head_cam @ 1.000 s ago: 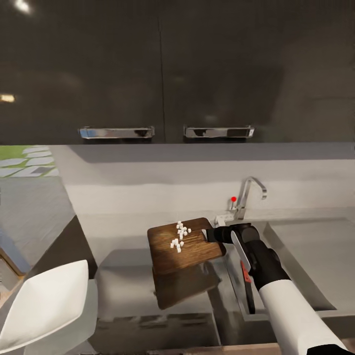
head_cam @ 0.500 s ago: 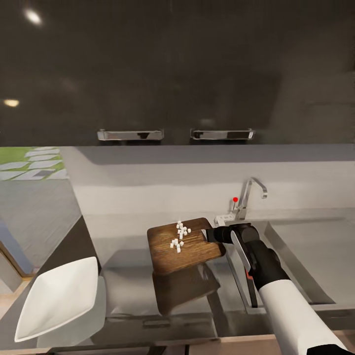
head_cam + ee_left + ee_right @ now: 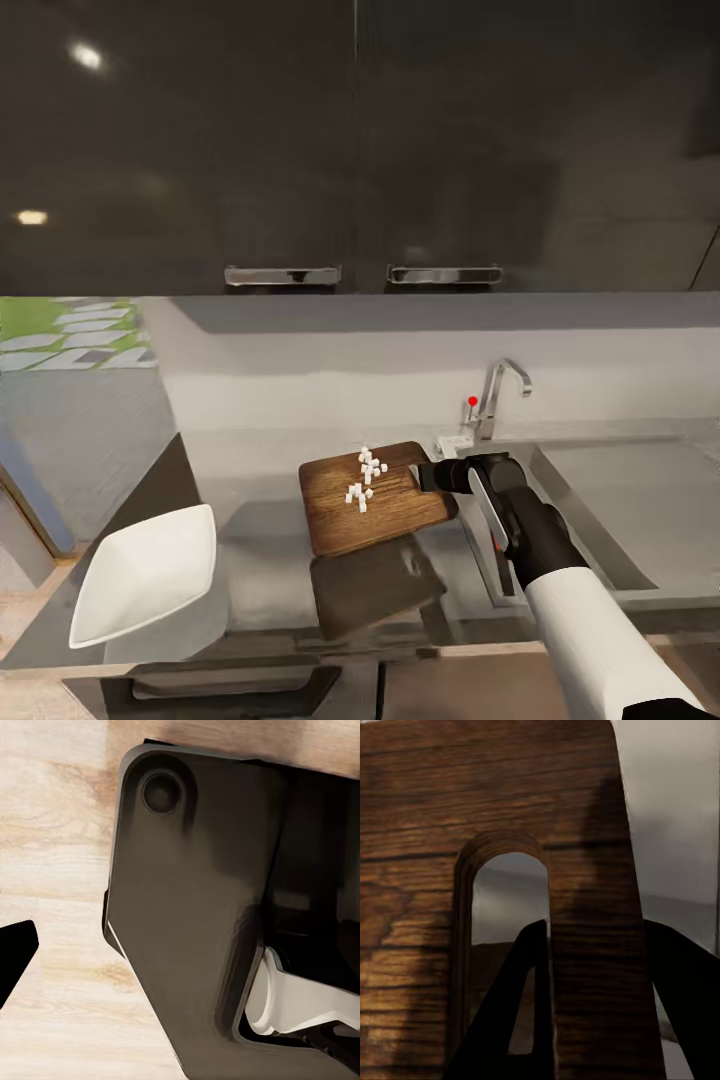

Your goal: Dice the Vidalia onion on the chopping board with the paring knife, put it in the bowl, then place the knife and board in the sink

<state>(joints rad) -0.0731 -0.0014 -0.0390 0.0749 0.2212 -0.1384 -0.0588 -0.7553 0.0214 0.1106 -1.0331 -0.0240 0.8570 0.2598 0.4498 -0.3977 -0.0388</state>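
Note:
My right gripper is shut on the right edge of the dark brown chopping board and holds it level above the grey countertop. A pile of diced onion lies on the board. In the right wrist view the fingers clamp the board beside its arched handle slot. The white bowl sits on the countertop at the lower left. The sink lies to the right. The paring knife, red handle showing, rests by the sink's near-left rim under my right forearm. My left gripper's fingertip hangs over wooden floor.
Dark upper cabinets with two chrome handles hang above the counter. The curved tap with a red dot stands behind the board. The counter ends at the left, past the bowl. A dark part of my base is close to the left wrist.
The camera has swung, so the bowl, tap and cabinet handles have shifted in the picture. The right gripper still holds the board with the onion bits in the same place in view.

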